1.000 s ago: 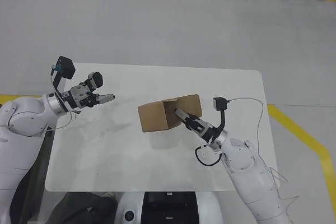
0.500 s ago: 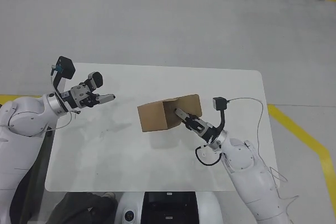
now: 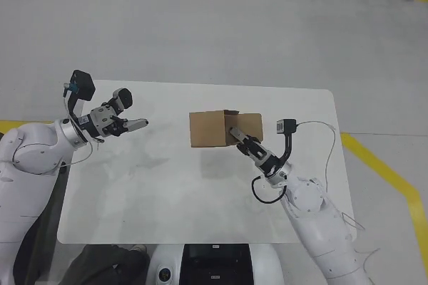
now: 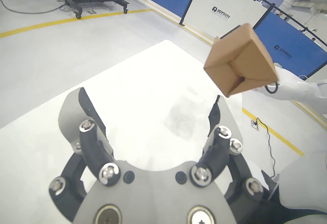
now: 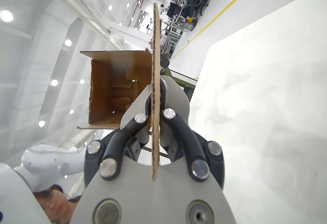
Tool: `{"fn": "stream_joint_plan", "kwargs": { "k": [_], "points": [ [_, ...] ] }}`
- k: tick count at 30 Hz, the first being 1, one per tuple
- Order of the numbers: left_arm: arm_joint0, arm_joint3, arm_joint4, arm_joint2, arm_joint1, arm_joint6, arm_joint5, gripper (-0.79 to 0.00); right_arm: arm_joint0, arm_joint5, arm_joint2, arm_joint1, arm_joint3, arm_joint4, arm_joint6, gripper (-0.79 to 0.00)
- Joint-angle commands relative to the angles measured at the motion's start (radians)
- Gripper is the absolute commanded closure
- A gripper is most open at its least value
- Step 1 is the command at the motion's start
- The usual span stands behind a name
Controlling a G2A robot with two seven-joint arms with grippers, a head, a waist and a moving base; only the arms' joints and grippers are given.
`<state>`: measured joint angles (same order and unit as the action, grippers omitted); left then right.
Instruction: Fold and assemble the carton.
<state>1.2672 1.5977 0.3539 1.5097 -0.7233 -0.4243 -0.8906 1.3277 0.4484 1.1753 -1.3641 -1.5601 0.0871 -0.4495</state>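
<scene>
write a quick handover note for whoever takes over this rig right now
Right tool: shut on a flap of the carton, holding it over the table's middle, apparently lifted clear.
Left tool: open, empty, over the table's left part, facing the carton.
Done: body squared up, one end folded closed.
Left: the end by the right tool is open; fold its flaps shut.
</scene>
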Motion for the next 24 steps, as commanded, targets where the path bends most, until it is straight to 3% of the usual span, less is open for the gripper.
{"fn": "stream_joint_plan", "kwargs": {
  "k": [1, 3, 10, 15, 20, 24],
  "points": [
    [0.012, 0.002, 0.067, 0.005, -0.003, 0.052, -0.077, -0.785, 0.001, -0.021, 0.005, 0.0, -0.001, 0.025, 0.007, 0.0],
    [0.025, 0.007, 0.138, 0.006, -0.006, 0.095, -0.122, -0.785, 0.001, -0.04, 0.012, 0.001, 0.006, 0.046, 0.009, 0.0],
    [0.09, 0.076, 0.451, -0.048, 0.001, 0.272, -0.122, -0.785, 0.011, -0.082, 0.01, 0.002, 0.042, 0.077, 0.011, 0.0],
    [0.129, 0.135, 0.582, -0.106, 0.034, 0.424, -0.122, -0.785, 0.024, -0.115, -0.003, 0.004, 0.053, 0.098, -0.029, 0.0],
    [0.136, 0.149, 0.733, -0.133, 0.065, 0.672, -0.122, -0.785, 0.022, -0.131, -0.016, 0.003, 0.058, 0.153, -0.067, 0.0],
    [0.136, 0.149, 0.733, -0.133, 0.065, 0.672, -0.122, -0.785, 0.021, -0.13, -0.016, 0.004, 0.058, 0.153, -0.067, 0.0]
  ]
}}
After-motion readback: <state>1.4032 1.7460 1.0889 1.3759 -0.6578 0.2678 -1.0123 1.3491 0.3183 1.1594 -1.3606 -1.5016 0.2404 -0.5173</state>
